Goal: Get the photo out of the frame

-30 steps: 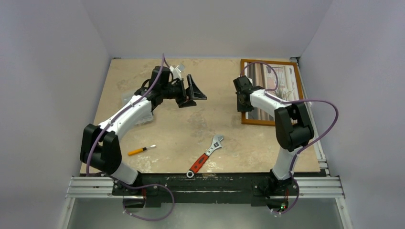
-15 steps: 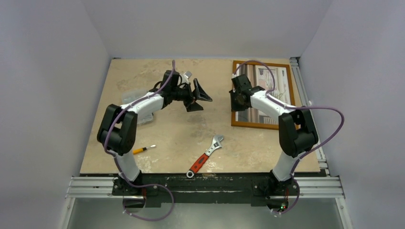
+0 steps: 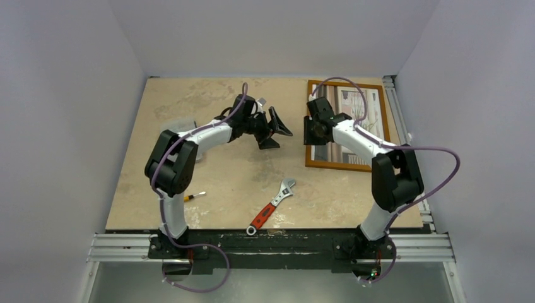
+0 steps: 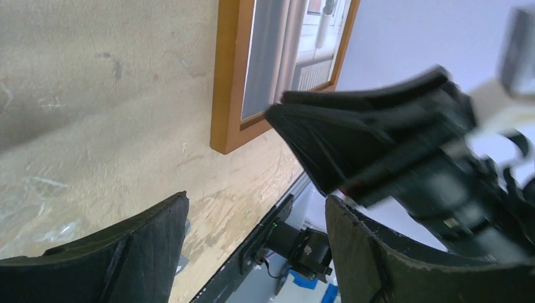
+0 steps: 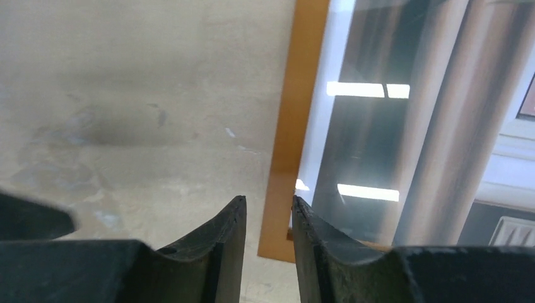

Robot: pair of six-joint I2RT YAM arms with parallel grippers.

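No legible text (any view)

Blurred, just beyond the left gripper (image 4: pixel 255 211): right gripper (image 4: pixel 296 120). Cut off by the top edge, past both grippers: frame (image 4: pixel 226 76) and photo (image 4: pixel 271 57). Covered from above, under the right gripper: frame's left rail. Washed by glare ahead of the right gripper: photo. Half hidden behind the left arm (image 3: pixel 208 132): screwdriver (image 3: pixel 194 196).

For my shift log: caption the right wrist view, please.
Right tool, jaws narrowly apart, poised at the frame, by its orange-brown edge; photo inside.
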